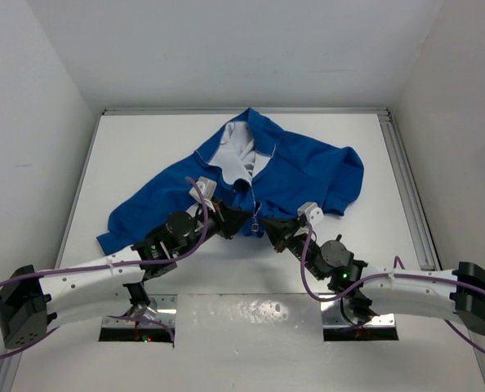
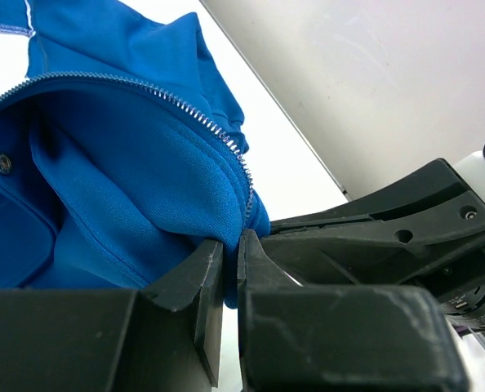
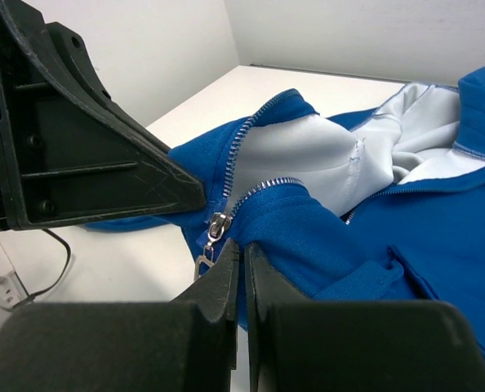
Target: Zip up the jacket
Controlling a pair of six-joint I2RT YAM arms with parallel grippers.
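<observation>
The bright blue jacket (image 1: 283,175) lies crumpled mid-table, collar and white lining (image 1: 236,151) facing up, front open. Its silver zipper slider (image 3: 218,222) sits at the bottom hem, the pull tab (image 3: 202,263) hanging down. My left gripper (image 1: 233,220) is shut on the hem's bottom corner (image 2: 231,243), just below the end of the zipper teeth (image 2: 202,118). My right gripper (image 1: 275,234) is shut on the other side's hem (image 3: 242,247), right beside the slider. The two grippers sit close together, each holding the hem well off the table.
White enclosure walls surround the white table (image 1: 144,163). A metal rail (image 1: 407,184) runs along the right edge. A shiny plate (image 1: 251,314) lies at the near edge between the arm bases. Purple cables (image 1: 200,220) loop over both arms.
</observation>
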